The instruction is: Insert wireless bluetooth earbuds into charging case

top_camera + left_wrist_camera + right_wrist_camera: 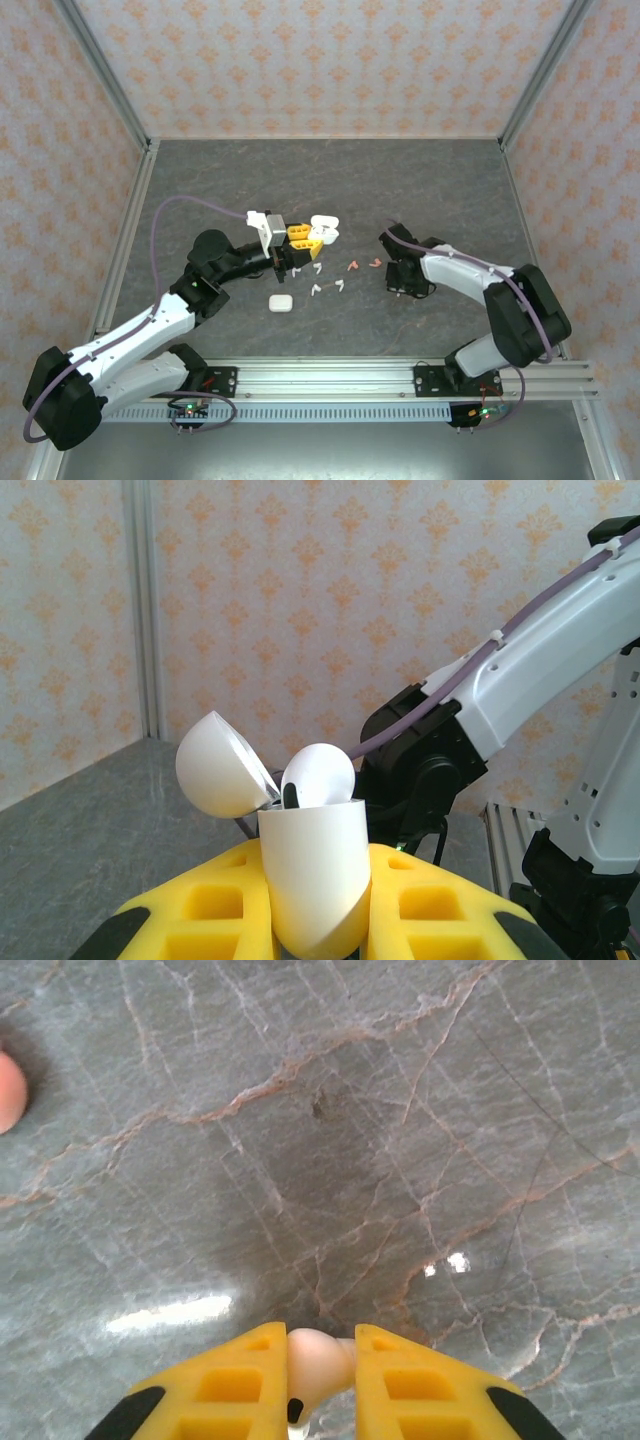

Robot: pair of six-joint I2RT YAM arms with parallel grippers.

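Left wrist view: my left gripper (316,912) is clamped on the open white case (312,860), and in the right wrist view my right gripper (320,1372) pinches a pale pink earbud (318,1352).

My top camera is overlooking the grey marbled table (330,180); right wrist is facing it closely, left gazing level across.

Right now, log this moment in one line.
left gripper: shut on open case, white earbud seated | right gripper: shut on pale pink earbud, close to table
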